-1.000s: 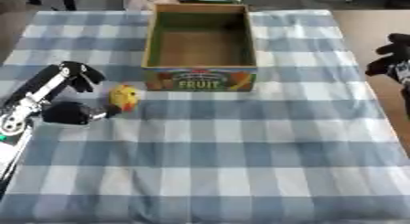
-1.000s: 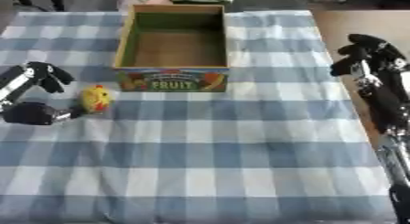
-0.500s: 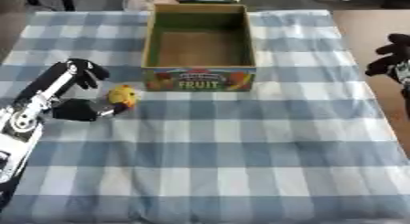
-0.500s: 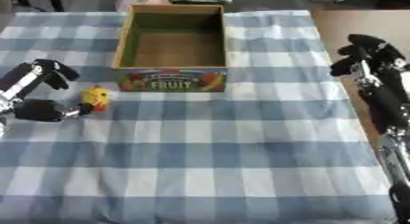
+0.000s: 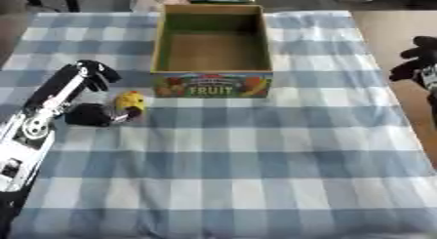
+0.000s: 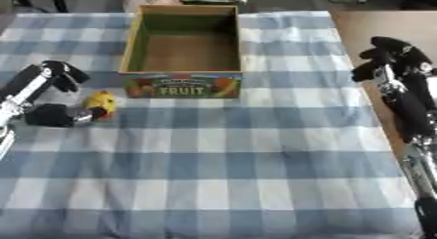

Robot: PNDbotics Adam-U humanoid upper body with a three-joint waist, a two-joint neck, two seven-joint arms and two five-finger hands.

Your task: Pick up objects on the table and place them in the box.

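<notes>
Cardboard and open-topped, the box (image 5: 212, 48) marked FRUIT sits at the far middle of your blue checked tablecloth (image 5: 256, 155), its green-walled inside bare down to the brown floor; nothing has gone into it. Your left hand (image 5: 89, 94) lies at the cloth's left side with its thumb against a small yellow toy (image 5: 129, 102), fingers arched above it, not closed round it; the toy rests on the cloth just left of the box's front corner. Your right hand (image 6: 388, 62) hangs off the cloth's right edge, fingers curled, holding nothing.
</notes>
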